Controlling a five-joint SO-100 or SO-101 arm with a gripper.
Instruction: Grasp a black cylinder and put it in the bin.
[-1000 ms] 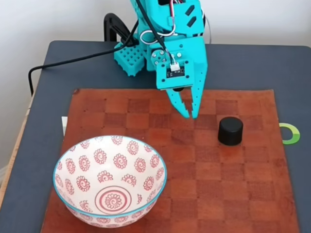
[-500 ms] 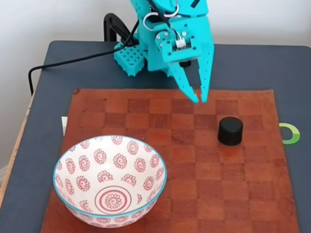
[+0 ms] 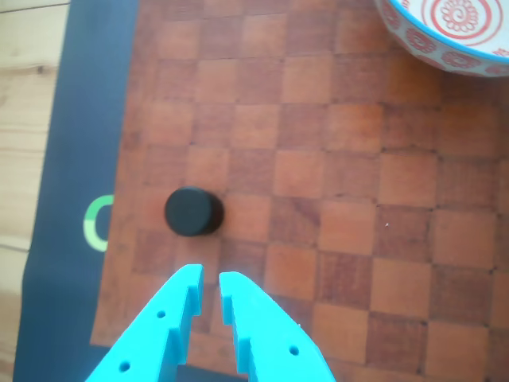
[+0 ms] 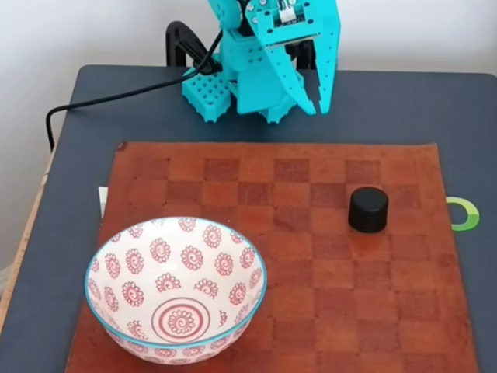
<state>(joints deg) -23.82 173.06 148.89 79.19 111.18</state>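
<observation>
Turquoise gripper (image 4: 318,106) raised above the far edge of the dark table (image 4: 404,101) in the fixed view, fingers apart by a narrow gap, nothing held. In the other view, gripper (image 3: 210,280) entering from bottom edge, tips slightly parted, empty. Black cylinder (image 4: 367,210) upright on the brown checkered mat (image 4: 311,311), right side in the fixed view, well apart from gripper; in the other view, black cylinder (image 3: 193,212) just above and left of the fingertips, not touching. Green ring mark (image 4: 464,214) on table just beyond mat's right edge. Bin (image 4: 175,289) on mat's near-left area, empty; bin (image 3: 445,36) at top right corner in the other view.
</observation>
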